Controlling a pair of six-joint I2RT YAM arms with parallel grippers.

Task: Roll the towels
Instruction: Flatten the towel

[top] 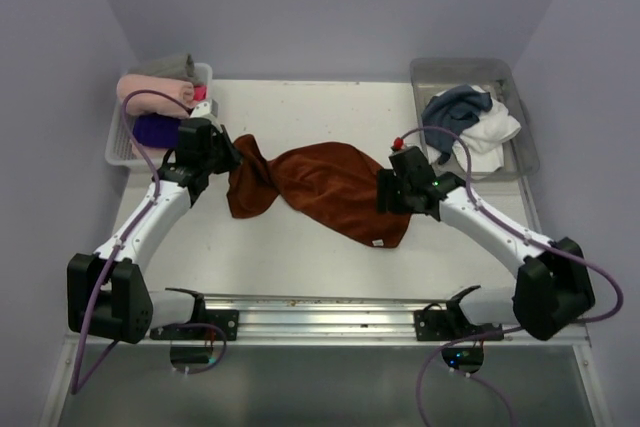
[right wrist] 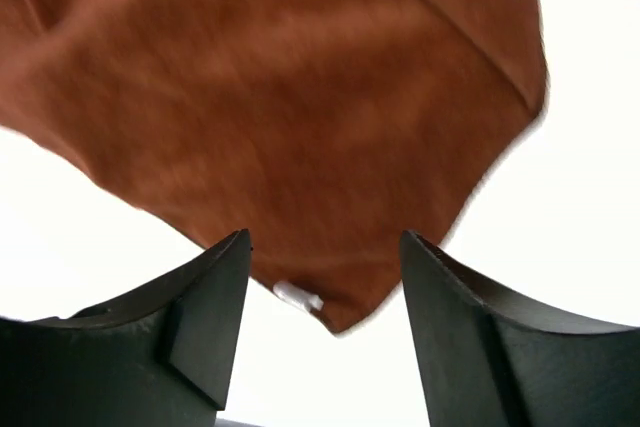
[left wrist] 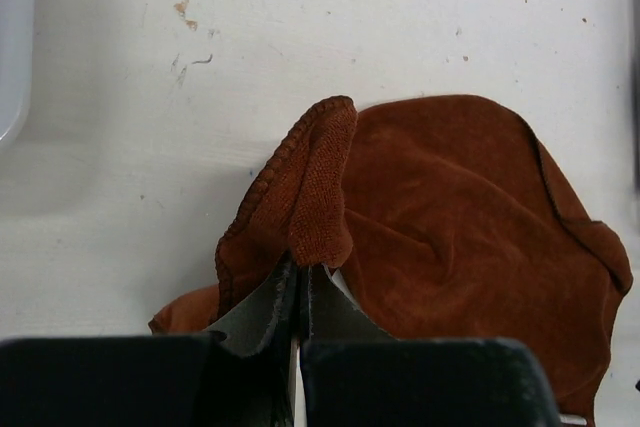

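A rust-brown towel (top: 320,187) lies crumpled in the middle of the table. My left gripper (top: 232,155) is shut on its left corner; the left wrist view shows the hemmed corner (left wrist: 310,187) pinched between the closed left gripper (left wrist: 300,272). My right gripper (top: 386,201) hovers open over the towel's right end. In the right wrist view the right gripper (right wrist: 325,237) has its jaws wide apart, and the towel's corner with a small white tag (right wrist: 297,295) lies free between them. A dark slate-blue towel (top: 457,105) and a white towel (top: 490,132) lie bunched in the right bin.
A clear bin (top: 522,152) stands at the back right. A white basket (top: 112,147) at the back left holds a pale pink roll (top: 150,92), a purple roll (top: 155,129) and a grey cloth (top: 170,67). A metal rail (top: 320,312) runs along the near edge.
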